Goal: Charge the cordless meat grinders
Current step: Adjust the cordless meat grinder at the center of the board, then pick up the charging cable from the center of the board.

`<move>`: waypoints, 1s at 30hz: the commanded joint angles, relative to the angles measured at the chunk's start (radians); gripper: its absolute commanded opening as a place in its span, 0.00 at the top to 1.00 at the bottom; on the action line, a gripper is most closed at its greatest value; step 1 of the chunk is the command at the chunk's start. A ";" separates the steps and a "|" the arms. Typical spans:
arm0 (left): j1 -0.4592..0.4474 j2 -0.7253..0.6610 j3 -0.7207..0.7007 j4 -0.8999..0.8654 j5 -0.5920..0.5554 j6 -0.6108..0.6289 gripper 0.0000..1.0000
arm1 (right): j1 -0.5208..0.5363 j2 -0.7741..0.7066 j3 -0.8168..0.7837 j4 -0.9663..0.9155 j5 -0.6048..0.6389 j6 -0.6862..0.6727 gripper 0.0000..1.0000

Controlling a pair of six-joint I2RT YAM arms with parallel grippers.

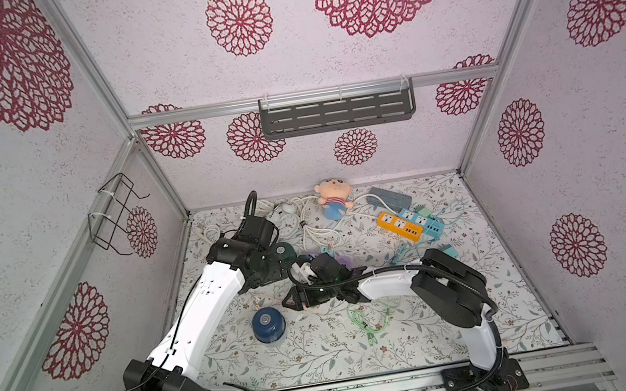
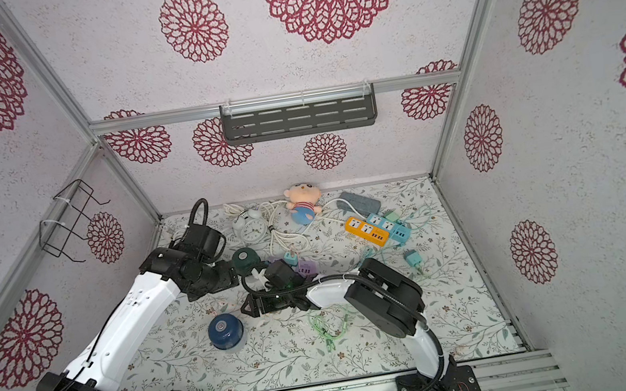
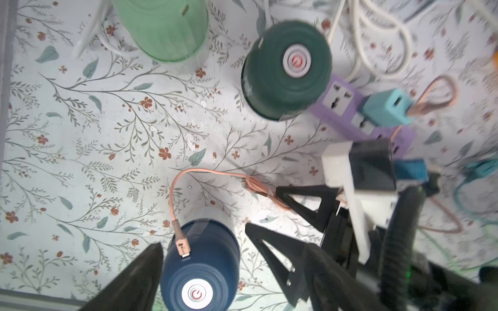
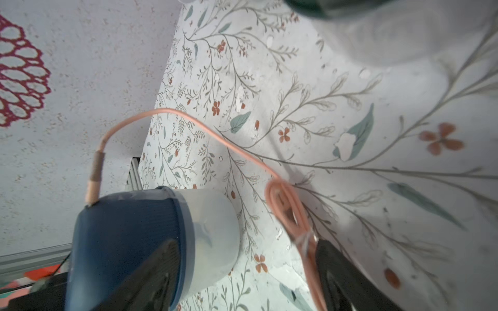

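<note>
Navy blue grinder (image 3: pixel 199 269) stood upright on the bench (image 3: pixel 80 161), with the pink cable (image 3: pixel 181 242) plugged into its side. Left claw (image 3: pixel 231 250) and right claw (image 4: pixel 246 242) flanked it, both released and gripping nothing; the plug was judged to need no support. Dark green grinder (image 3: pixel 285 70) and light green grinder (image 3: pixel 167 29) showed no cable.

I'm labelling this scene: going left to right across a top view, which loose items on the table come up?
navy blue grinder → dark green grinder → plush doll → orange power strip → teal plug adapter. The alarm clock overlaps the dark green grinder, so I skip it.
</note>
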 commanded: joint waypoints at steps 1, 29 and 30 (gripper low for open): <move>0.032 0.064 0.047 0.072 -0.016 0.044 0.05 | -0.013 -0.129 -0.006 -0.091 0.087 -0.067 0.10; -0.229 -0.108 -0.397 0.581 0.042 -0.166 0.18 | -0.013 -0.349 -0.182 -0.509 0.452 -0.005 0.62; -0.224 -0.121 -0.406 0.582 0.042 -0.163 0.18 | -0.012 -0.321 -0.176 -0.507 0.467 0.009 0.62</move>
